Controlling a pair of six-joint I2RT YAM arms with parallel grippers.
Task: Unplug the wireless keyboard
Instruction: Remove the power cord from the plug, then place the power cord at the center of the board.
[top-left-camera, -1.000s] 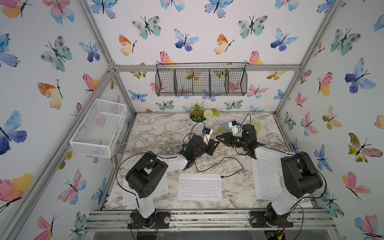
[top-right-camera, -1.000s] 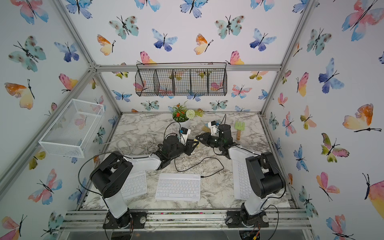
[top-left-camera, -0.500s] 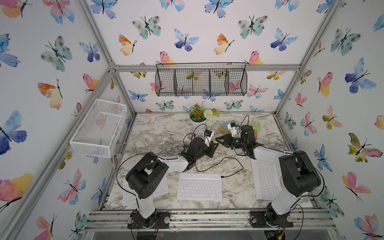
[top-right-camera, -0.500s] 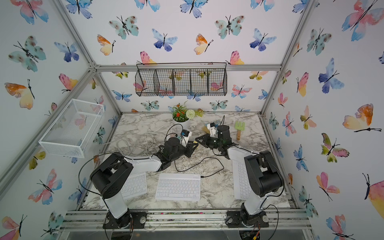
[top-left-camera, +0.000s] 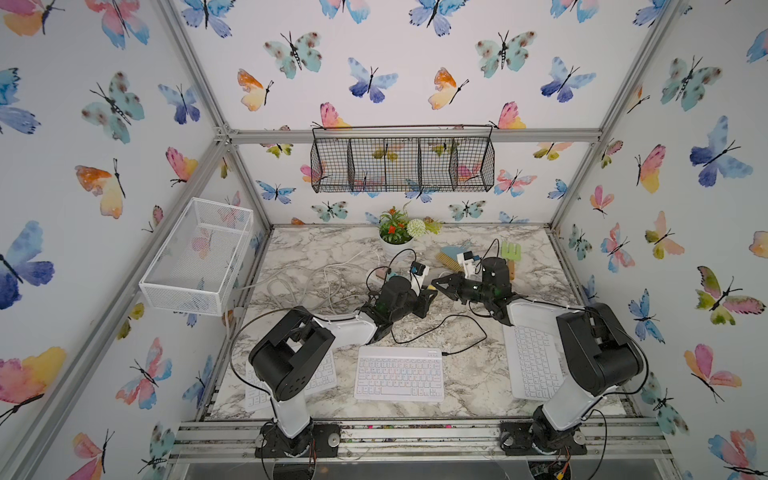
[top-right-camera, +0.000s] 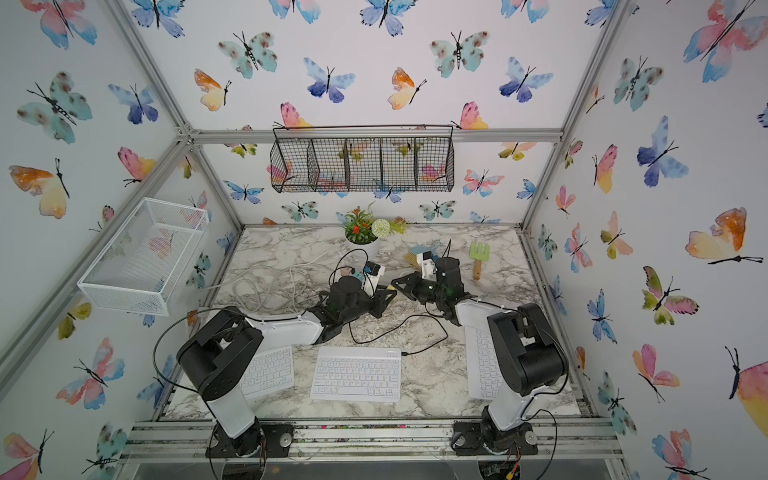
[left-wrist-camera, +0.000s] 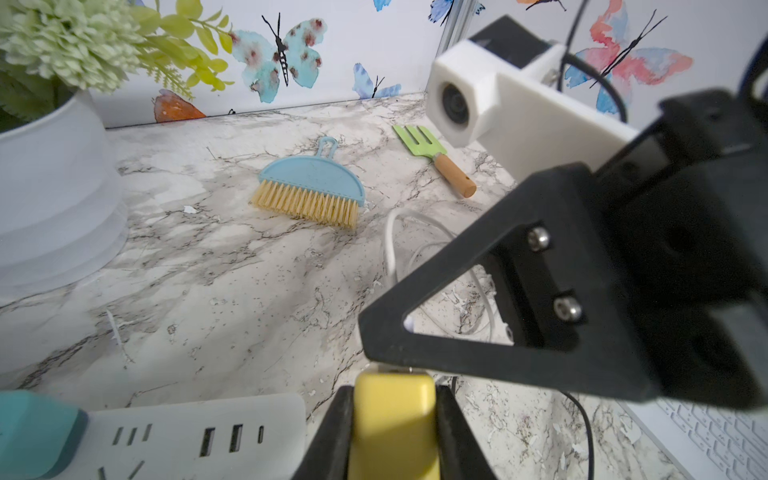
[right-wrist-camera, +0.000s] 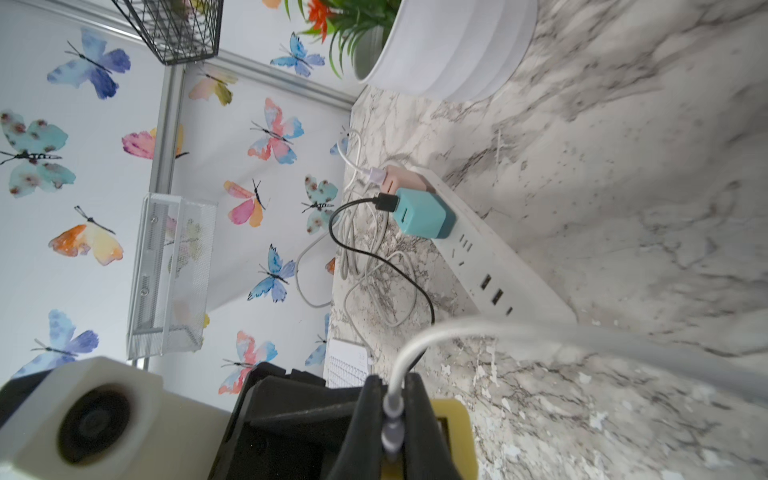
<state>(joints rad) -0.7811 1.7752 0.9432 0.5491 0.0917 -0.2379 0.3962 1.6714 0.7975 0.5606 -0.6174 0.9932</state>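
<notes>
The left fingers (left-wrist-camera: 328, 436) are clamped on one yellow charger (left-wrist-camera: 392, 424), and the right fingers (right-wrist-camera: 359, 419) on a white cable's plug (right-wrist-camera: 392, 419). Three keyboards lie well apart from both. The wireless keyboard (top-left-camera: 399, 374) is the middle one, its key lettering too small to read.

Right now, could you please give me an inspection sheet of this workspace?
Surface: marble tabletop, scattered white flecks.
Job's things: wireless keyboard front centre; black cable reaches its edge.
Clutter: left keyboard, right keyboard, brush, green rake, potted plant, power strip.
Grippers: left gripper shut on yellow adapter; right gripper shut on white cable.
Cables: black cable ends at teal adapter on the strip.
Surroundings: black wire basket, white mesh basket, butterfly walls.
</notes>
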